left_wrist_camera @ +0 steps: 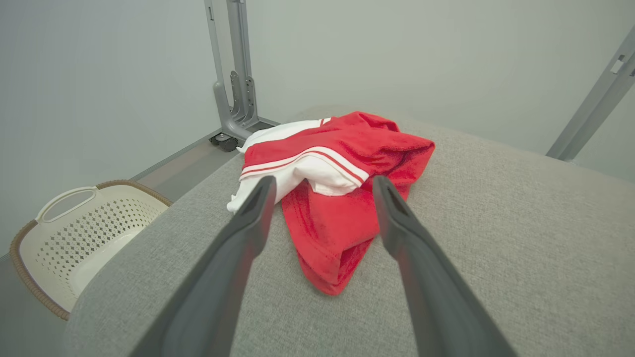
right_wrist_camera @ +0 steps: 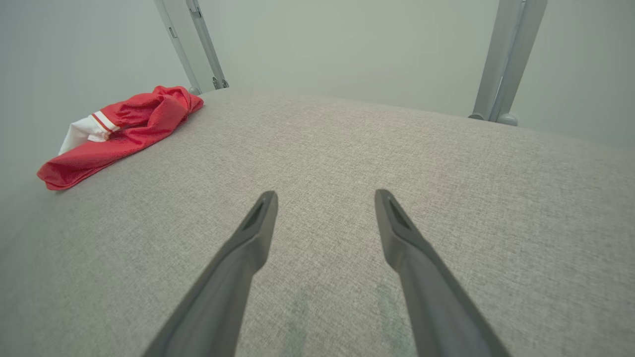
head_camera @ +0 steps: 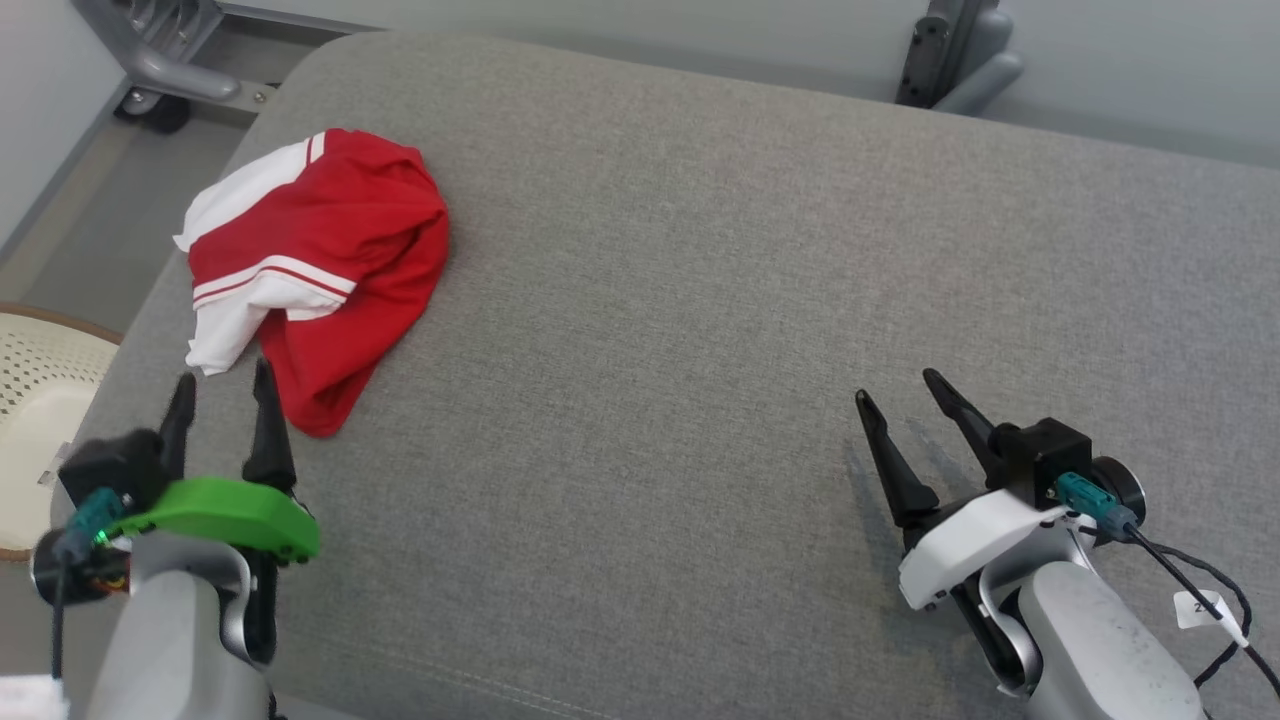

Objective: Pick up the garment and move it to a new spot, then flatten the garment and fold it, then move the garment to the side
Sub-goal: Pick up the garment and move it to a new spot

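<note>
Head view: the left arm's pale forearm rises at the near-left corner of the grey woven upholstered pad (head_camera: 700, 250), the wrist capped by a green cover. The left gripper (head_camera: 224, 372) points towards the pad's far side, close to its left edge. Its two long dark fingers stand wide apart, with nothing between them.

The right arm enters at the pad's near-right corner under a white wrist cover. The right gripper (head_camera: 894, 385) leans towards the pad's far-left, fingers likewise spread wide and empty. Their shadow falls on the cloth directly beneath.

The crumpled red garment with white panels and red-and-white stripes (head_camera: 340, 230) lies bunched on the far-left part of the pad, by the left edge. Its lowest red fold sits just beyond the left gripper's fingertips. In the left wrist view that fold lies in the gap between the two fingers, just ahead of them; contact cannot be determined. In the right wrist view the garment lies well apart from the right gripper, towards the pad's far-left corner.

A cream perforated plastic basket with a brown rim (head_camera: 30, 400) stands on the floor beside the pad's left edge.
</note>
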`<state>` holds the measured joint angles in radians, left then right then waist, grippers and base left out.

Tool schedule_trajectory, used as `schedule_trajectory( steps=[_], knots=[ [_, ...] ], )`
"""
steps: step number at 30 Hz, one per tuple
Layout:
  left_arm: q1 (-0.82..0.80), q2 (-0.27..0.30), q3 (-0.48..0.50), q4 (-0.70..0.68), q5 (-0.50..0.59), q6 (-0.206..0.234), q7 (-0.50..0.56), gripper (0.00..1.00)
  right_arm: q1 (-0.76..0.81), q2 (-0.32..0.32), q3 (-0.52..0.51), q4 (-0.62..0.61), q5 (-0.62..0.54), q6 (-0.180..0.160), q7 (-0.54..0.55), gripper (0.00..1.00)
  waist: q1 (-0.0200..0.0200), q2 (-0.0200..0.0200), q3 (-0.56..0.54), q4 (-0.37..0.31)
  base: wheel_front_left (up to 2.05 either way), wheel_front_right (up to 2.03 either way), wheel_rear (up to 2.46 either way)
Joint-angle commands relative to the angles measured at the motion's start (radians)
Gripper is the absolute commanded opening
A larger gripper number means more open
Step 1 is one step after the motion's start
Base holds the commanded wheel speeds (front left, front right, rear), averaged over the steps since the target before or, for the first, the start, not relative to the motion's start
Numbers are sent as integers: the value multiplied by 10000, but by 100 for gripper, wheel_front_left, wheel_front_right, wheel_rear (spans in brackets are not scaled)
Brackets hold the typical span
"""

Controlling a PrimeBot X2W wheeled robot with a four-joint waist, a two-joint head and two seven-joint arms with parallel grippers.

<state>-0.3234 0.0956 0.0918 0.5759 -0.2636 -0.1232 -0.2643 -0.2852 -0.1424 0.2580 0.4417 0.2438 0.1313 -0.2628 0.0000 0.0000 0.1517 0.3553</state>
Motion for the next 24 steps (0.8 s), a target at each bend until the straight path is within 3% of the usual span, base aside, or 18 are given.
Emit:
schedule_trajectory(
  steps=[1, 7, 13, 20, 21, 22, 23, 24],
  knots=[
    [-796, 294, -53, 340, -104, -65, 3, 100, -179, -250, 29, -149, -4, -11, -26, 100, 0, 0, 980, -639, 0, 0, 0],
    [-3079, 1347, -773, 2425, -549, -76, 74, 100, -613, -879, 177, -713, 86, -11, -26, 100, 0, 0, 2062, -1234, 0, 0, 0],
    [-3944, 1756, -779, 3806, -944, -55, 325, 100, -839, -1183, 211, -1354, -21, -13, -26, 100, 0, 0, 2600, -1804, 0, 0, 0],
    [-4615, 1979, -537, 5096, -1031, 743, 234, 100, -895, -1363, 93, -1963, -64, -13, -26, 100, 0, 0, 3024, -2288, 0, 0, 0],
    [-4669, 1980, -544, 5199, -987, 844, 181, 92, -863, -1363, 31, -1994, -67, -13, -26, 100, 0, 0, 3037, -2317, 0, 0, 0],
    [-4702, 1986, -559, 5289, -949, 920, 158, 10, -829, -1356, 7, -1998, -76, -13, -26, 100, 0, 0, 3039, -2343, 0, 0, 0],
    [-4744, 2022, -572, 5344, -895, 1011, 109, 0, -803, -1339, -24, -1990, -74, -13, -26, 100, 0, 0, 3029, -2363, 0, 0, 0],
    [-4768, 2037, -562, 5374, -882, 1104, 60, 0, -788, -1320, -36, -1978, -63, -11, -26, 100, 0, 0, 3013, -2381, 0, 0, 0]
  ],
)
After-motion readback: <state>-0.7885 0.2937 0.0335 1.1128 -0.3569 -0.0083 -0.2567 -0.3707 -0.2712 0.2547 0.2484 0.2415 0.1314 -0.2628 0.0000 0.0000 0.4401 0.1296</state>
